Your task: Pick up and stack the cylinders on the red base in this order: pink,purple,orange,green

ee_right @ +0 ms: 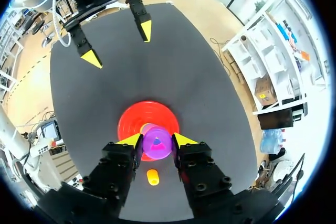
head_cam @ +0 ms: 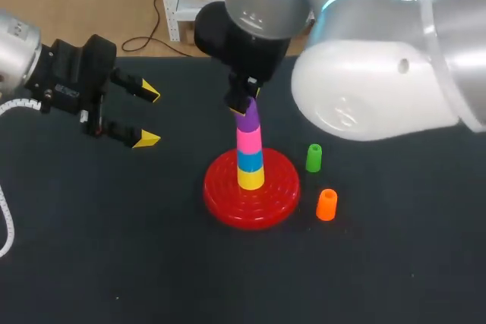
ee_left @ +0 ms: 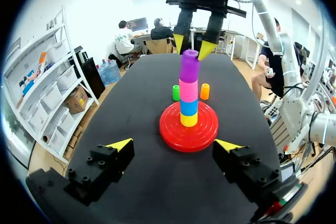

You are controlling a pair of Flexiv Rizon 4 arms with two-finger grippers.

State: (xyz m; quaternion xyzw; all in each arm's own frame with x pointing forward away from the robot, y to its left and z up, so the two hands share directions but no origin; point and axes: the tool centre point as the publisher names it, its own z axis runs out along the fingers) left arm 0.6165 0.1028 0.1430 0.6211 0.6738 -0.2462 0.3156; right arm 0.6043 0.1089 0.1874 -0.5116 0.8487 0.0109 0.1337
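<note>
Right pincer [ee_right: 156,139] is pinching purple cylinder [head_cam: 247,119] atop pink cylinder [head_cam: 249,142]; left pincer [head_cam: 149,116] is hovering spread above tabletop [head_cam: 114,248].

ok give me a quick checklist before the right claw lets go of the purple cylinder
1. Right claw shut on the purple cylinder: ok.
2. Purple cylinder sitting square on the pink cylinder: not ok, it leans in the head view.
3. Pink cylinder, blue cylinder and yellow cylinder stacked straight on the red base: ok.
4. Orange cylinder, next in order, upright and free beside the base: ok.
5. Green cylinder upright and free: ok.
6. Left claw open and well clear of the stack: ok.
</note>
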